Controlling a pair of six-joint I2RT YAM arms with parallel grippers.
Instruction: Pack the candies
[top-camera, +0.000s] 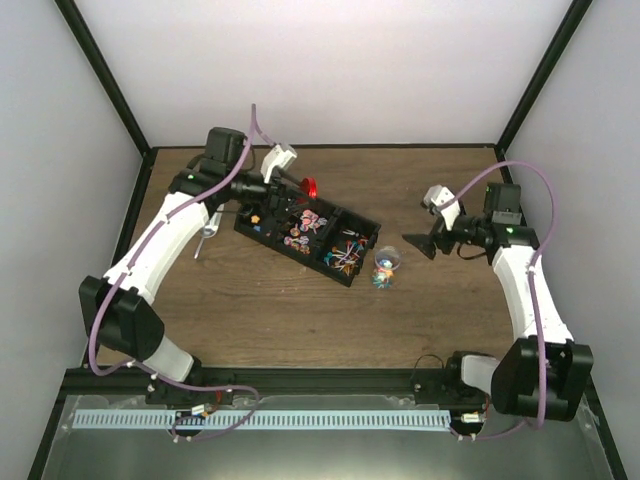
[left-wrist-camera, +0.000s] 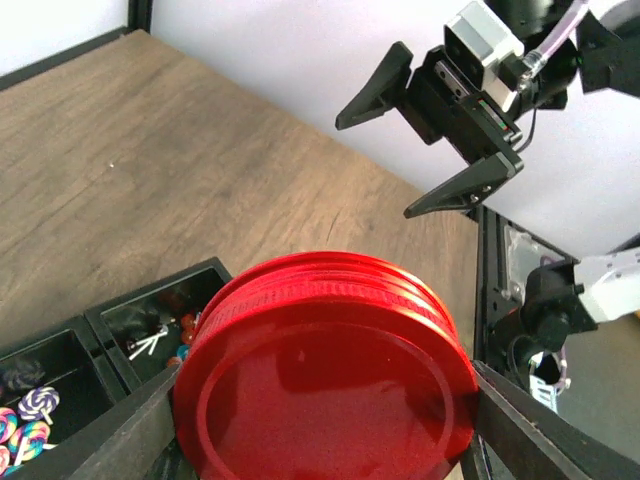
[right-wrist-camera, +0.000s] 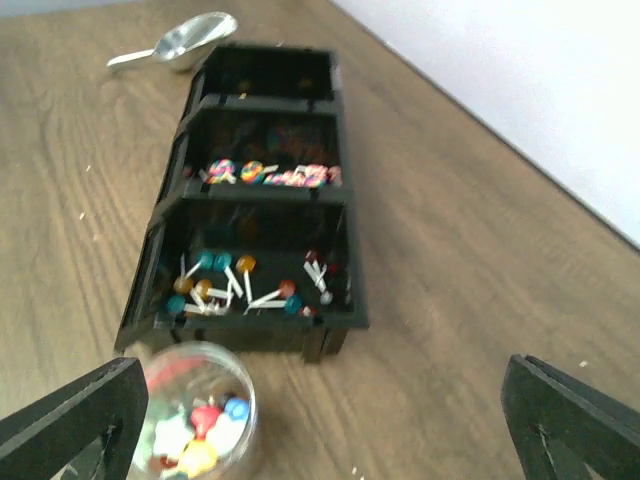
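Brown wood-grain table (top-camera: 270, 315) is sitting inside white walls (top-camera: 330, 70) with black frame posts (top-camera: 105, 80). Left claw (left-wrist-camera: 330, 430) is clenching the red lid (left-wrist-camera: 320, 350) over the 3-compartment black tray (right-wrist-camera: 270, 330). Right claw (left-wrist-camera: 375, 168) is hanging spread wide, gripping nothing. Candies (right-wrist-camera: 205, 425) are lying in the clear jar (right-wrist-camera: 170, 352) just beside the tray. Scoop (top-camera: 207, 232) is lying left of the tray.

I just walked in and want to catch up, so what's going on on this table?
A robot is packing candies. The left gripper is shut on a round red lid, holding it in the air over a black divided tray of sweets. The right gripper is open and empty, hovering by a small clear jar that stands uncapped beside the tray with some inside. A metal scoop lies on the table, untouched.
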